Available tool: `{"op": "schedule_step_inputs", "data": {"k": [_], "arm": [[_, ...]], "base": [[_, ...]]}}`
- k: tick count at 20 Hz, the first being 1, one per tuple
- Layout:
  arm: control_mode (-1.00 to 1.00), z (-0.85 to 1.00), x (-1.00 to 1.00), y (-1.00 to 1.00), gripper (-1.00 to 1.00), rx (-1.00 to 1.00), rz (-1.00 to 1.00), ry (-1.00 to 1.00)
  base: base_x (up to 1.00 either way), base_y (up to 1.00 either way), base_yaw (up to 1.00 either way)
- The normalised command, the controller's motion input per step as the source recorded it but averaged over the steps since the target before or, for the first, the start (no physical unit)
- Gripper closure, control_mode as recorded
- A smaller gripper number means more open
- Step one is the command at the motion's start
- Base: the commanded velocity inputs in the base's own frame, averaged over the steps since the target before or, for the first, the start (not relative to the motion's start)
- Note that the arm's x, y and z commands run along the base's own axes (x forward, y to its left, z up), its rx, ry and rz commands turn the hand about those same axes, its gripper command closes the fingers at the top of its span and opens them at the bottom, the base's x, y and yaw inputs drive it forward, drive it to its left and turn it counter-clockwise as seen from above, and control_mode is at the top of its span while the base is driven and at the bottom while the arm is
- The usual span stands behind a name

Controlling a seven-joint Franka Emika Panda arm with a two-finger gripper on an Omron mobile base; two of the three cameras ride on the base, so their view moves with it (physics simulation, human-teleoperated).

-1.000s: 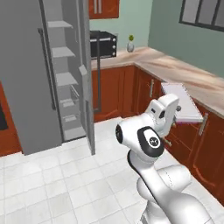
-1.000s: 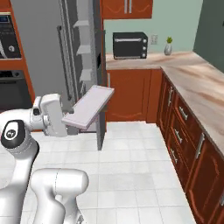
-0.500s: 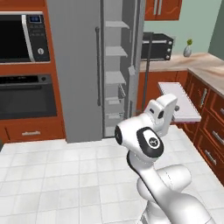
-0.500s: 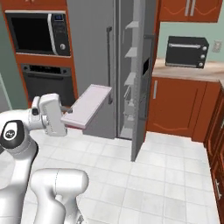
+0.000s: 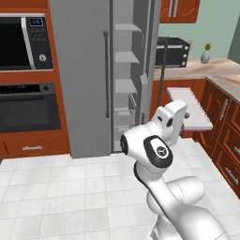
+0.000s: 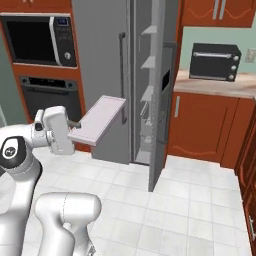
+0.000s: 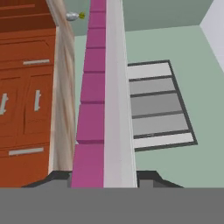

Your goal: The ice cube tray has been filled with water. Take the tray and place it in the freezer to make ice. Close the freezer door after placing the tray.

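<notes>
At frame centre the freezer [image 6: 150, 75] is standing open; the gripper [image 6: 75, 125] is gripping the ice cube tray [image 6: 97, 119], placing and closing remaining.

One ice cube tray [image 6: 98, 119] showing; one freezer [image 5: 89, 75], its one freezer door [image 6: 162, 100] standing open; one microwave [image 5: 21, 42]; one wall oven [image 5: 28, 108]; one toaster oven [image 6: 216, 61].

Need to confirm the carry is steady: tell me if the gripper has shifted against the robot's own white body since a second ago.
No. The gripper holds the flat pale lavender ice cube tray in the same spot beside the white arm; the kitchen behind shifted because the base turned.
</notes>
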Motion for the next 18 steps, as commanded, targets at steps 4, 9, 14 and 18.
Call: {"op": "schedule_step_inputs", "data": {"k": [4, 9, 14, 18], "arm": [[1.0, 0.0, 0.0, 0.0, 1.0, 0.0, 0.0, 0.0], [1.0, 0.0, 0.0, 0.0, 1.0, 0.0, 0.0, 0.0], [1.0, 0.0, 0.0, 0.0, 1.0, 0.0, 0.0, 0.0], [1.0, 0.0, 0.0, 0.0, 1.0, 0.0, 0.0, 0.0]], "base": [[0.59, 0.14, 0.0], [0.66, 0.18, -0.02], [0.26, 0.44, 0.0], [0.4, 0.56, 0.0]]}}
